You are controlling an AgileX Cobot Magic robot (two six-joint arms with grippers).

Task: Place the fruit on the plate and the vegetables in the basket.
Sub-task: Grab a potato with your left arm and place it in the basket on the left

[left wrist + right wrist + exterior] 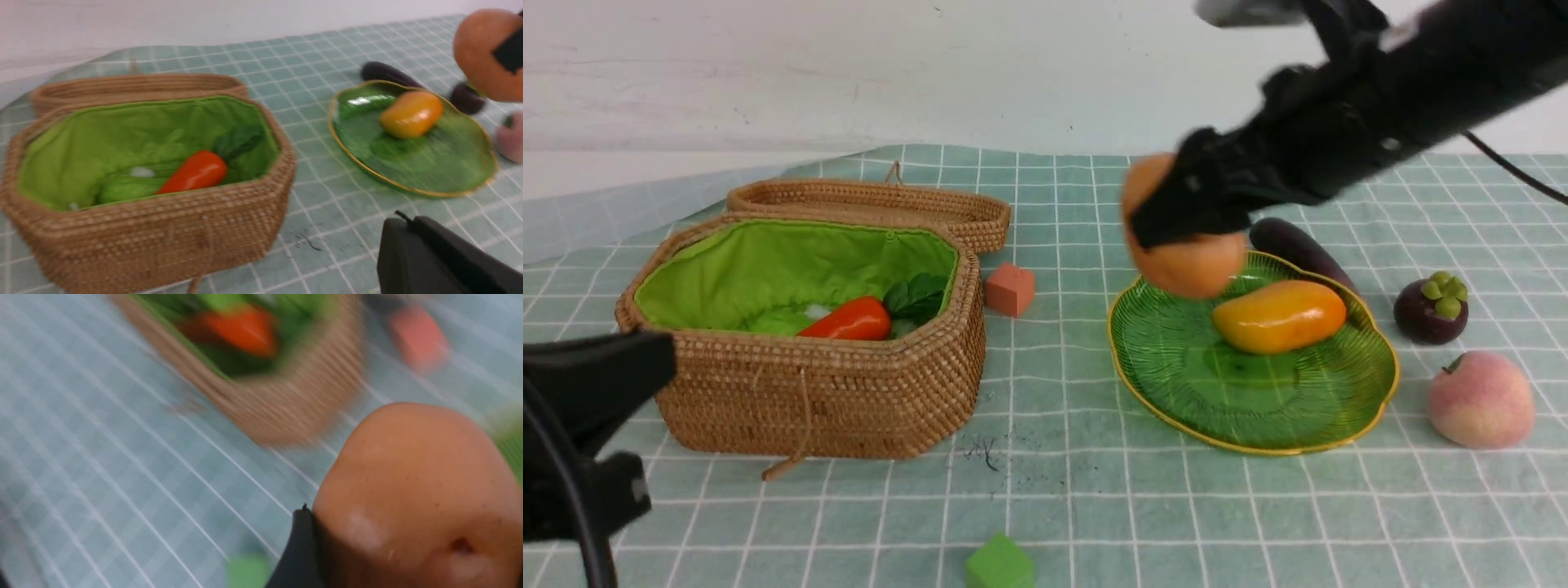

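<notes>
Two tools: right tool [1176, 233] clamped around the potato [1192, 273] above the plate [1168, 367], left tool [629, 367] closed together beside the basket [849, 400].

Between black jaws, a round brown-orange potato [1188, 271]; tan woven wicker basket [849, 400] lined bright green; mint, white-gridded bench cloth [1054, 465].

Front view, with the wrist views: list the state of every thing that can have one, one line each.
Basket, lid open, carrot and gourd inside.
Plate, holding only the mango.
Potato, held in the air.
Right gripper, jaws spread wide around the potato.
Left gripper, jaws shut.
Eggplant, lying on the cloth.
Mangosteen, on the cloth.
Peach, on the cloth.
</notes>
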